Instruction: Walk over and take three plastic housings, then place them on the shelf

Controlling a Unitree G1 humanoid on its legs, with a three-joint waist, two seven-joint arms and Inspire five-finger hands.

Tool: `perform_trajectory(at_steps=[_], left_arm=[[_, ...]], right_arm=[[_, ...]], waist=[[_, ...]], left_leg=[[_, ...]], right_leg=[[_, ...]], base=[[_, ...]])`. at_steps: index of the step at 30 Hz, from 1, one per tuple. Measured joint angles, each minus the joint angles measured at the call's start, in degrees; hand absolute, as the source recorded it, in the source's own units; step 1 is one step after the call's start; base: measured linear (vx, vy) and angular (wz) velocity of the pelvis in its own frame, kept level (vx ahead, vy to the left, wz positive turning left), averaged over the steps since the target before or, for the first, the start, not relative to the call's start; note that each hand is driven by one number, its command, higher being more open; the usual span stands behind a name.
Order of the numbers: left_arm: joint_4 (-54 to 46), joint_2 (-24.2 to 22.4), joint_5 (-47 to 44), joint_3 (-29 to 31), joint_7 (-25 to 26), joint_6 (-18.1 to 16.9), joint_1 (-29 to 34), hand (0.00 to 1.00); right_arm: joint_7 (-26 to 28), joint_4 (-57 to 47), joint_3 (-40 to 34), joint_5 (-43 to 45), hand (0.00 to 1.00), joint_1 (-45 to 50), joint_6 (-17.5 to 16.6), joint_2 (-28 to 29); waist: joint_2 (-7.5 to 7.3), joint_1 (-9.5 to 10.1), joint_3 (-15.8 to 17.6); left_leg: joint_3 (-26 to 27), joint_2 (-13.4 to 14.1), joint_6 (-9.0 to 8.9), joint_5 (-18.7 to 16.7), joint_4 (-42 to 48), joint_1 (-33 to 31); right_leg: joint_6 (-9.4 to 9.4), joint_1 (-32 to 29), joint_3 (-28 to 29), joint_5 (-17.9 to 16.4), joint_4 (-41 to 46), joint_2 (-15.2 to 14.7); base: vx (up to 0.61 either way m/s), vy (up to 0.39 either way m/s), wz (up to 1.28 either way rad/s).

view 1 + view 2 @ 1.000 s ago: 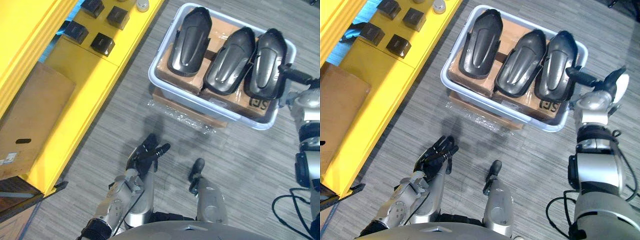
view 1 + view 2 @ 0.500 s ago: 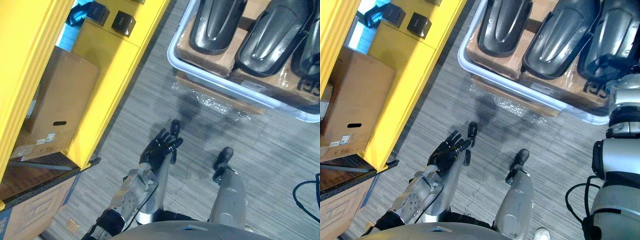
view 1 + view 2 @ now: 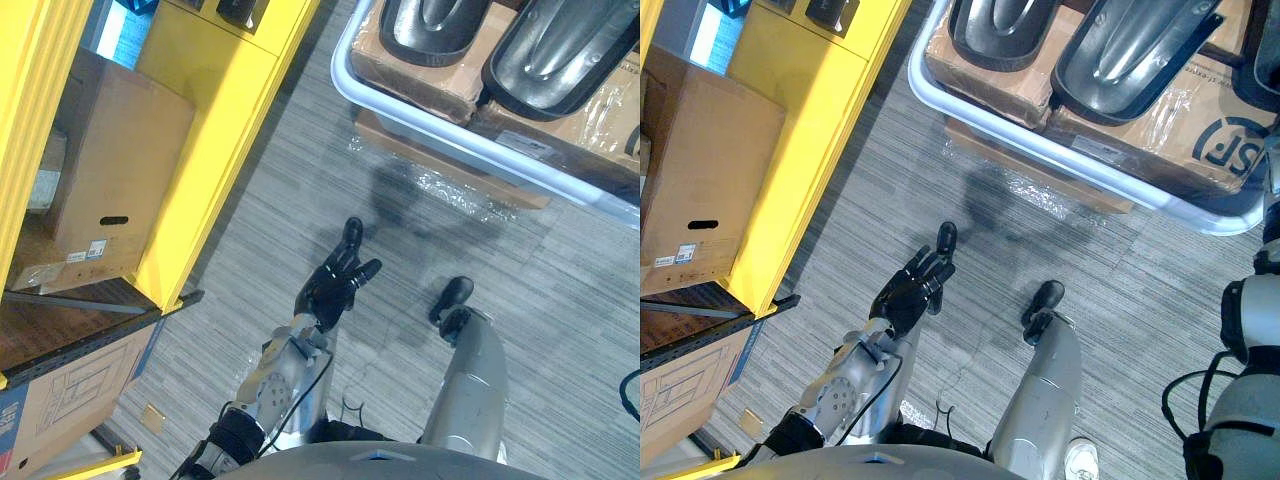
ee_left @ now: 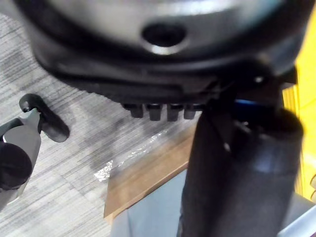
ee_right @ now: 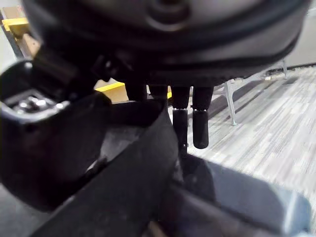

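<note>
Two black plastic housings (image 3: 430,25) (image 3: 560,55) lie side by side on cardboard in a pale blue bin (image 3: 450,125) on the floor ahead. A third housing (image 5: 123,187) shows in the right wrist view. Its rim runs between the thumb and the fingers (image 5: 192,123) of my right hand (image 5: 49,138), which pinch it. My left hand (image 3: 335,285) hangs over the grey floor short of the bin, fingers spread and straight, holding nothing. The yellow shelf (image 3: 200,170) stands on the left.
A cardboard box (image 3: 110,170) sits in the shelf's lower bay, and small black boxes (image 3: 830,10) are on its yellow top. The bin rests on a plastic-wrapped carton (image 3: 440,170). Grey floor lies between the shelf and the bin.
The camera has shifted, so the bin and shelf top now sit higher in the view. My left hand has reached a little forward, still open.
</note>
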Motion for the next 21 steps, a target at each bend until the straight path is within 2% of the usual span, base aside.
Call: perform_trajectory(at_steps=[5, 10, 13, 17, 21], left_arm=[[-0.02, 0.08, -0.01, 0.38, -0.03, -0.2, 0.19, 1.0], [-0.35, 0.29, 0.0, 1.17, -0.07, -0.17, 0.19, 1.0], [-0.35, 0.77, 0.01, 1.26, -0.06, -0.17, 0.65, 1.0], [-0.45, 1.16, 0.11, 2.55, -0.37, -0.22, 2.58, 1.0], [-0.51, 2.84, 0.64, 3.78, -0.51, -0.29, 4.11, 1.0]], right_arm=[[3.98, -2.04, 1.1, -0.6, 0.0, 0.12, -0.24, 1.2], [4.57, -2.13, 1.27, -2.27, 0.0, 1.28, -0.48, 2.47], [3.65, -2.01, 1.14, -3.83, 0.0, 3.14, -0.78, 4.32], [3.06, -2.11, 0.52, -4.6, 0.0, 6.4, -3.2, 7.5], [2.55, -2.22, -1.41, -6.28, 0.0, 8.61, -4.64, 10.08]], waist=[[-0.39, -0.93, 0.27], [-1.34, -1.18, 0.93], [-2.08, -1.64, 1.42], [-2.67, -3.15, 1.53], [-3.97, -4.08, 1.87]], left_leg=[[0.12, 0.78, -0.39, -0.34, 0.64, 0.02], [0.31, 1.61, -0.42, -0.31, 1.6, 0.37], [0.37, 1.82, -0.53, -0.25, 1.08, 2.39], [0.53, 2.34, -0.58, -0.23, -0.33, 5.75], [0.78, 3.53, -0.69, -0.15, -1.8, 9.67]], right_leg=[[-0.22, 0.09, -0.02, -0.14, 0.3, 0.31], [-0.52, 0.86, -0.06, 0.03, 0.18, 1.1], [-0.62, 2.74, -0.17, 0.0, -0.2, 1.26], [-0.47, 6.65, -0.69, 0.54, -2.93, 2.46], [-0.57, 11.31, -1.12, 2.0, -6.46, 4.22]], base=[[0.02, -0.015, -0.04], [0.01, -0.013, -0.05], [0.03, -0.045, 0.0], [0.04, -0.051, -0.03], [0.07, -0.045, -0.08]])
